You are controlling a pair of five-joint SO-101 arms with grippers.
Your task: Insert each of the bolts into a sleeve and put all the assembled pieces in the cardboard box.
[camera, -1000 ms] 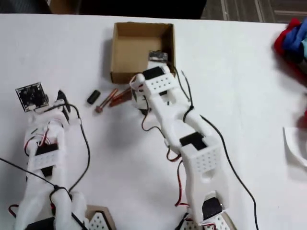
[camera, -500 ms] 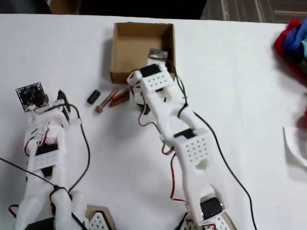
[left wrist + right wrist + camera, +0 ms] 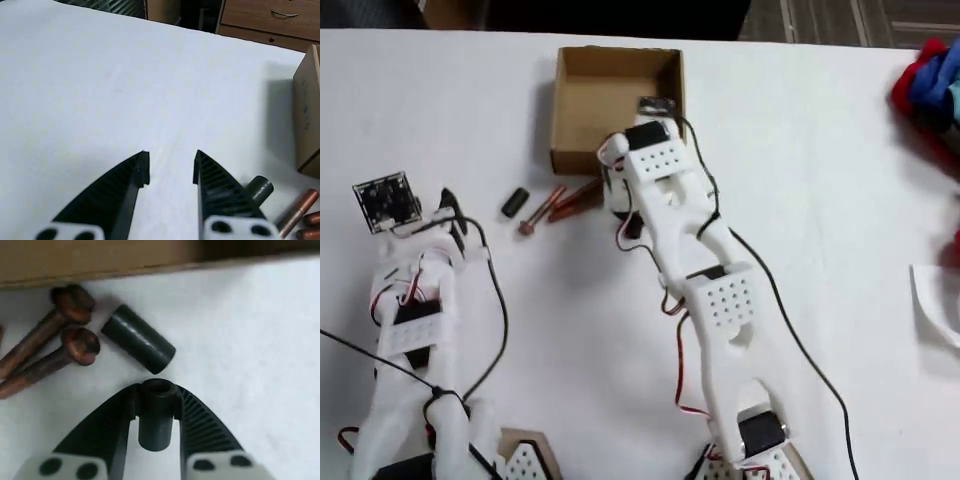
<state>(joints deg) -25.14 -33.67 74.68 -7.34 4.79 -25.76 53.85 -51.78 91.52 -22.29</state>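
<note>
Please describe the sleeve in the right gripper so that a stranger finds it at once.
Find the brown cardboard box; near its wall lie copper-coloured bolts and a loose black cylindrical sleeve. Beside them, the wanted black sleeve is clamped in the right gripper, the only sleeve not lying free.

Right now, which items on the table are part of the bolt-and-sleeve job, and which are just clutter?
Job: brown cardboard box; copper-coloured metal bolts; loose black cylindrical sleeve; second black sleeve, held in the right gripper.
Clutter: red and blue cloth bundle; white curved object, both near the table edge on the right arm's side.
</note>
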